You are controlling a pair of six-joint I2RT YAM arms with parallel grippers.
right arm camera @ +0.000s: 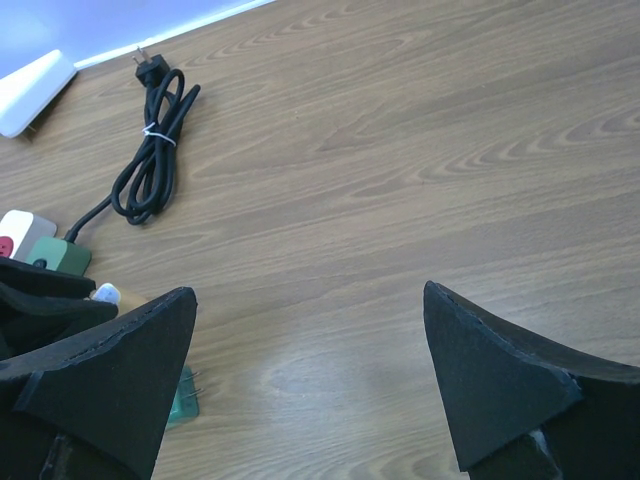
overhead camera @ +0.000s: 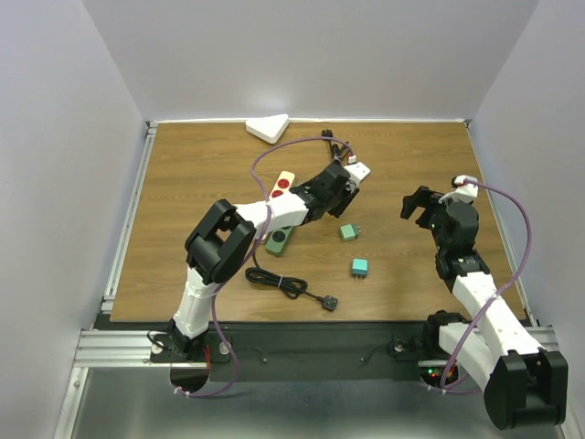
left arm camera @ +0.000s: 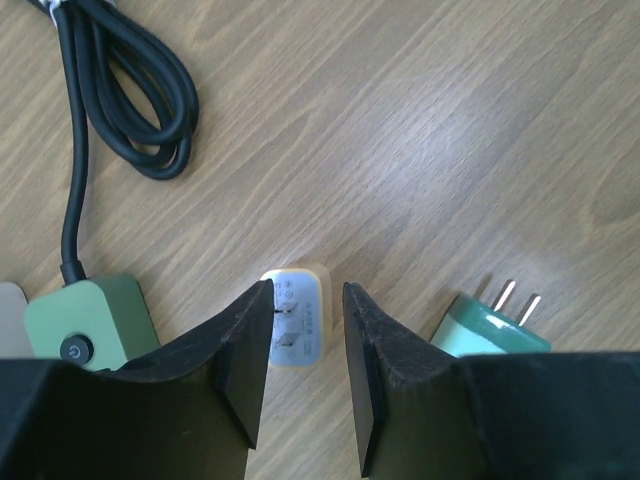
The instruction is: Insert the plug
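Note:
A small white plug (left arm camera: 300,325) with a yellowish edge lies flat on the wood, label face up. My left gripper (left arm camera: 306,290) hangs just over it with the jaws narrowly open. The left finger (left arm camera: 235,340) overlaps the plug's edge, the right finger (left arm camera: 375,350) stands apart from it, and nothing is clamped. In the top view the left gripper (overhead camera: 327,203) covers the plug. The power strip (overhead camera: 280,212), cream with red buttons and a green end (left arm camera: 90,325), lies left of it. My right gripper (right arm camera: 309,290) is wide open and empty above bare wood at the right (overhead camera: 419,208).
Two green plugs (overhead camera: 348,232) (overhead camera: 359,267) lie right of the strip, one close to my left fingers (left arm camera: 490,325). The strip's black coiled cord (overhead camera: 288,285) runs along the near side. A white wedge-shaped object (overhead camera: 268,128) sits at the far edge.

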